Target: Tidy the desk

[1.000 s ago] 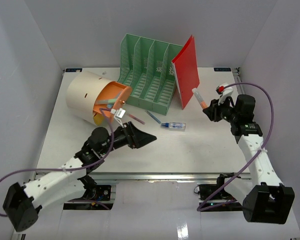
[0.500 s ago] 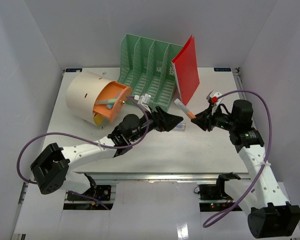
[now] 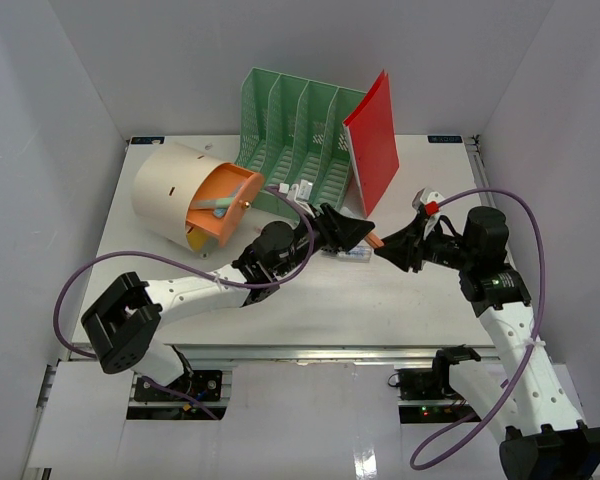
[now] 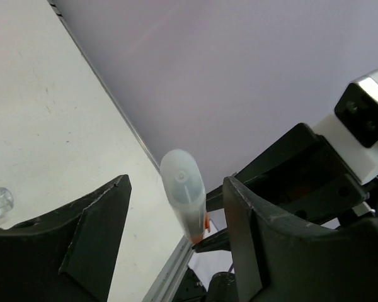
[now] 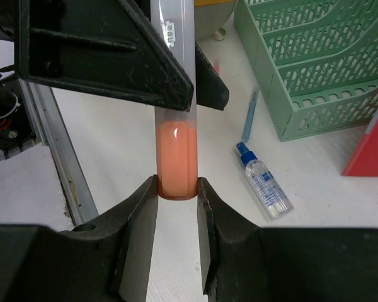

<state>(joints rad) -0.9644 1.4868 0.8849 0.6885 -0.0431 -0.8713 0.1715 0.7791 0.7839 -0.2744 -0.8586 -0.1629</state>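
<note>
A: What has the right gripper (image 5: 176, 187) got?

B: It is clamped on the orange end of a tube (image 5: 175, 148). The tube is smooth, round plastic, clear in its upper half, with a rounded milky cap. The gripper holds it in the air over the middle of the desk (image 3: 400, 300), the wide, flat white top with a metal rail along its near edge.

A: And the left gripper (image 4: 176, 179)?

B: Its jaws stand apart on either side of the capped end, with a gap on each side. It grips nothing.

A: What could go wrong?

B: It looks like a handover, and the tube is slick. If the left jaws pinch only the cap's tip, or close off-centre, the tube may twist or slip out. If the right lets go too soon, the tube drops and probably rolls. The two sets of fingers are also close enough to knock together.

A: What lies beyond?

B: A small clear spray bottle (image 5: 264, 184) and a thin blue pen (image 5: 249, 116) lie flat on the desk. Farther back are a green slotted rack (image 3: 295, 140) of perforated plastic, a stiff red folder (image 3: 375, 140) propped at its right end, and a beige drum (image 3: 170, 195) with an orange face.
</note>
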